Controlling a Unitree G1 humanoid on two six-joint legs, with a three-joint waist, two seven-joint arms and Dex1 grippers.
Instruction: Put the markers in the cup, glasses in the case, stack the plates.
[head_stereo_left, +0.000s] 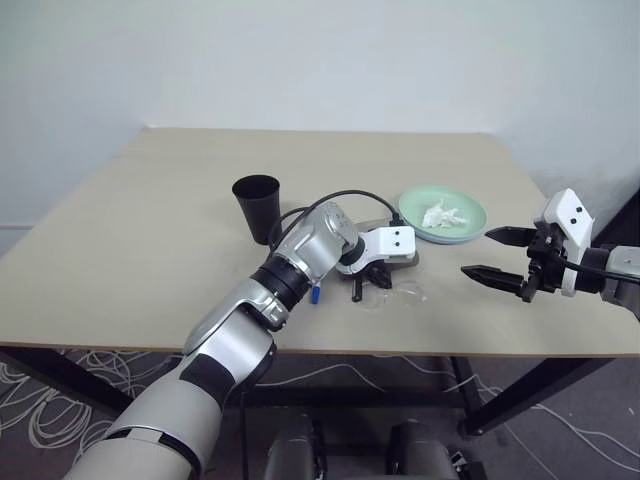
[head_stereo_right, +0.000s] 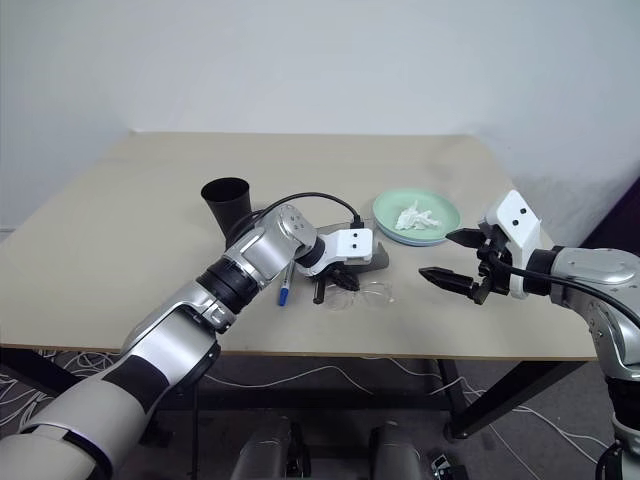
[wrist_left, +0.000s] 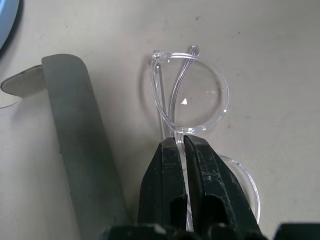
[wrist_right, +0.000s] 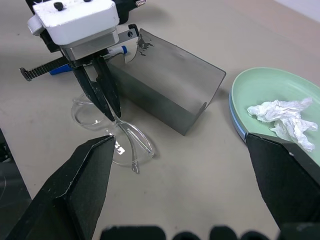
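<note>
The clear glasses (wrist_left: 192, 100) lie on the table beside the grey case (wrist_right: 165, 90). My left gripper (wrist_left: 181, 145) points down at them and is shut on the clear frame between the two lenses. A white marker with a blue end (head_stereo_right: 285, 290) lies just left of that hand, partly hidden by the arm. Further back on the left the black cup (head_stereo_left: 257, 207) stands upright. The mint green plate (head_stereo_left: 470, 212) rests on the light blue plate (wrist_right: 237, 125), whose rim peeks out beneath. My right gripper (head_stereo_left: 495, 255) hangs open to the right of the case, holding nothing.
A crumpled white tissue (head_stereo_left: 440, 213) lies in the green plate. A black cable (head_stereo_left: 330, 198) loops over the left wrist, close to the cup. The table's front edge (head_stereo_left: 430, 350) runs just in front of the glasses.
</note>
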